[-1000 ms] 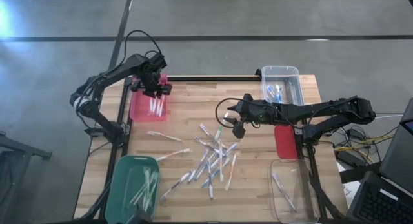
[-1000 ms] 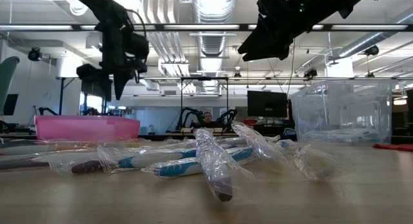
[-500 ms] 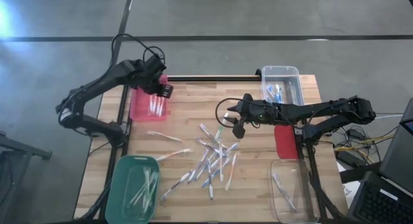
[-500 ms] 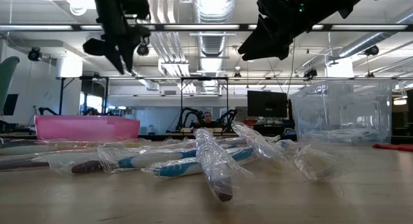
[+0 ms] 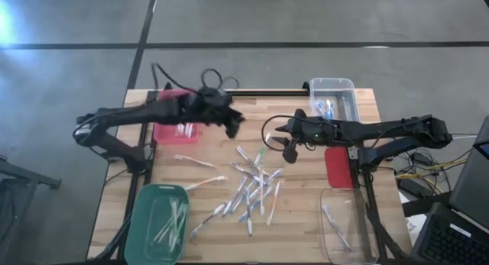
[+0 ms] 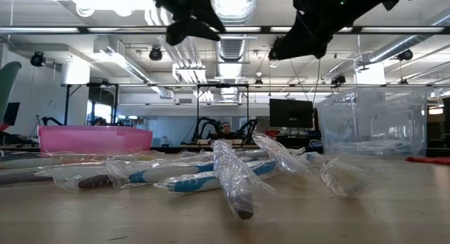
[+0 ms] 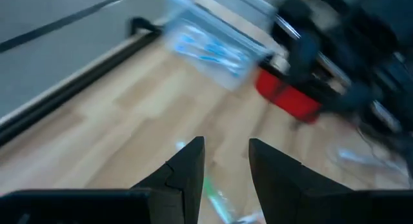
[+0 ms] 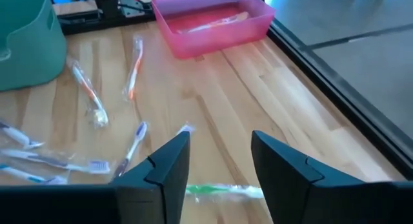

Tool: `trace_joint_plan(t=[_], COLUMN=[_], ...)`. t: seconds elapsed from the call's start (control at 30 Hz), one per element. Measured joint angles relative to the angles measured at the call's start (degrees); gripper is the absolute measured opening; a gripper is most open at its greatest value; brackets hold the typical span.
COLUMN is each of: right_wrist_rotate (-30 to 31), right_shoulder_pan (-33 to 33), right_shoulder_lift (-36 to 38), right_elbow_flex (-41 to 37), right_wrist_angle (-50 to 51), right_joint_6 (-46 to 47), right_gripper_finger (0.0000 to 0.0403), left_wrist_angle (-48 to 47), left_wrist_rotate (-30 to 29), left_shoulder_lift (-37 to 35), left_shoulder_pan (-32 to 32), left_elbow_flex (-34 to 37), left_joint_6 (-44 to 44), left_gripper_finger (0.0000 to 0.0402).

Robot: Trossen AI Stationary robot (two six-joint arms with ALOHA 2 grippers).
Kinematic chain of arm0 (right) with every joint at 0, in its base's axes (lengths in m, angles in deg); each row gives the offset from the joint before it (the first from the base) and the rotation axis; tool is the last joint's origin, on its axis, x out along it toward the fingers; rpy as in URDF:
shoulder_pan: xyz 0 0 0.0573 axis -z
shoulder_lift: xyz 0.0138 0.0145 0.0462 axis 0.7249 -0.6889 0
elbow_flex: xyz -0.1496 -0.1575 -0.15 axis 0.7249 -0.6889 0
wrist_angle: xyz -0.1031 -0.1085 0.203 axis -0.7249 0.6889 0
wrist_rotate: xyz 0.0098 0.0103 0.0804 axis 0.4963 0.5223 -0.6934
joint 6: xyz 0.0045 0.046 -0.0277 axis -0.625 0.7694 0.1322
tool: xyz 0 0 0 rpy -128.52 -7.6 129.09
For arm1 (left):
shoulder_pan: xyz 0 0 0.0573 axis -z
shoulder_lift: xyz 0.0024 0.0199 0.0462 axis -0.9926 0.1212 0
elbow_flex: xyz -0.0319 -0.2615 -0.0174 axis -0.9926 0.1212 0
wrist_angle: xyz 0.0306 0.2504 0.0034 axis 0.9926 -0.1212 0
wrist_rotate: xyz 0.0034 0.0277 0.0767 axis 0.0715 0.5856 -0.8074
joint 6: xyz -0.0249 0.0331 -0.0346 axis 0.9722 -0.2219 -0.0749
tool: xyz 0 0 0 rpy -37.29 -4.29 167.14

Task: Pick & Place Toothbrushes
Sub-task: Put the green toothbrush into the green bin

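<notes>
— Judging by the crinkly wrap, the toothbrushes (image 5: 252, 187) heaped mid-table are light and slippery; pinch mid-handle.

— Right gripper (image 8: 216, 156) hovers over a green one (image 8: 222, 190), fingers parted, empty. Left gripper (image 7: 226, 161), also parted and empty, sits past the pink bin (image 5: 176, 131). Bin contents farther off blur.

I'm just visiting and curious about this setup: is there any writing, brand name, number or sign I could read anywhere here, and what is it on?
None can be read.
Wrapped toothbrushes: no print made out on the clear wrappers.
Pink bin, green bin, clear bin: no labels.
Room behind the table: no legible signs.
</notes>
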Motion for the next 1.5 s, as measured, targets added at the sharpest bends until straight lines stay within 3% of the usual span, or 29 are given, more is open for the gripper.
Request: trace_joint_plan(t=[0.13, 0.3, 0.7, 1.03, 1.5], right_wrist_rotate=[0.02, 0.13, 0.20, 0.16, 0.13], right_shoulder_pan=[-0.13, -1.38, -2.38, -2.38, -2.38], right_shoulder_lift=[3.80, 8.42, 15.98, 16.57, 16.39], right_elbow_flex=[-0.14, -1.79, -7.56, -8.22, -8.21], right_wrist_angle=[4.73, 6.49, 0.09, -0.50, -0.74], right_joint_6=[2.91, 5.14, 5.07, 5.06, 5.06], right_gripper_finger=[0.0145, 0.0124, 0.0075, 0.0045, 0.0074], left_wrist_angle=[2.68, 2.44, 2.53, -1.68, -4.26], left_wrist_rotate=[0.09, -0.02, 2.67, 4.79, 4.39], left_shoulder_lift=[5.04, 11.08, 24.34, 33.29, 42.07], left_shoulder_pan=[3.34, 3.02, 2.48, 2.96, 3.44], left_elbow_flex=[-0.37, -1.18, -6.41, -13.78, -15.96], left_joint_6=[-1.52, 1.09, 3.12, 4.67, 8.35], left_gripper_finger=[0.0126, 0.0133, 0.0227, 0.0230, 0.0229])
